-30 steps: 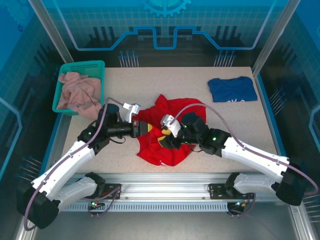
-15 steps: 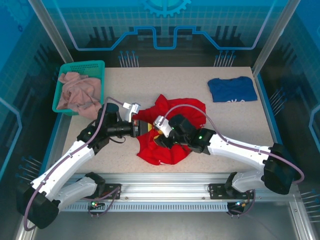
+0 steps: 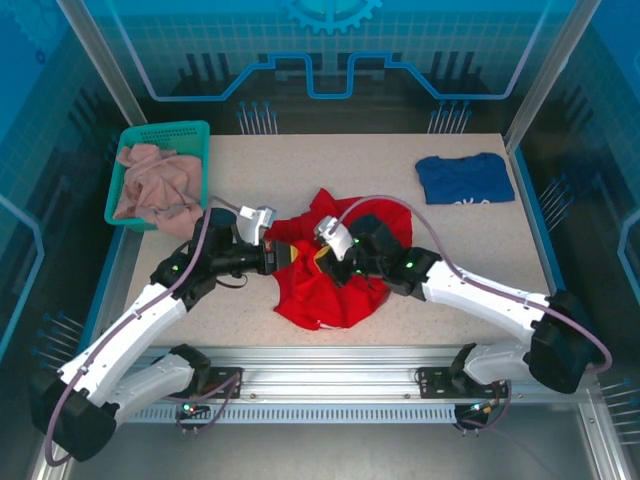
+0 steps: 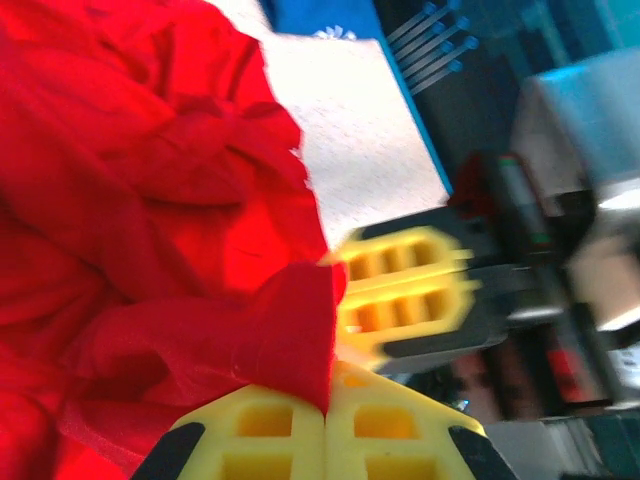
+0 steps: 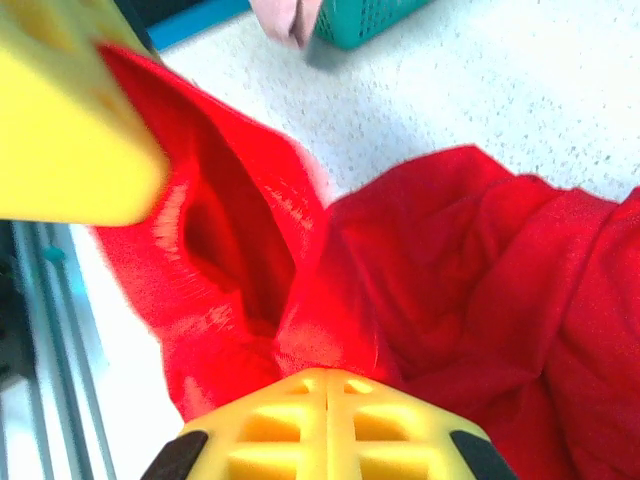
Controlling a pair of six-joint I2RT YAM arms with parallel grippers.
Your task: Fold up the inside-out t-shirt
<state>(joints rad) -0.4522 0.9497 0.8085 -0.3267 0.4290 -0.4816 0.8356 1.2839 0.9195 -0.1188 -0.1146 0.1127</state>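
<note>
While the crumpled inside-out t-shirt [image 3: 330, 295] lies between them, left claw [image 4: 326, 400] and right claw [image 5: 328, 385] each clench its cloth.

Seen from my remote station: the bright red cloth t-shirt [image 3: 335, 295] lies bunched at the middle of the speckled stone-look tabletop [image 3: 350, 165], nearer the front edge. My left hand [image 3: 281, 256] meets the shirt's middle from the left and my right hand [image 3: 322, 257] from the right, the two close together. The green plastic mesh basket [image 3: 165, 130] sits at the far left corner with the pale pinkish-beige cloth garment [image 3: 150, 185] heaped in it. The dark blue cloth t-shirt [image 3: 465, 180] lies far right, well apart.
</note>
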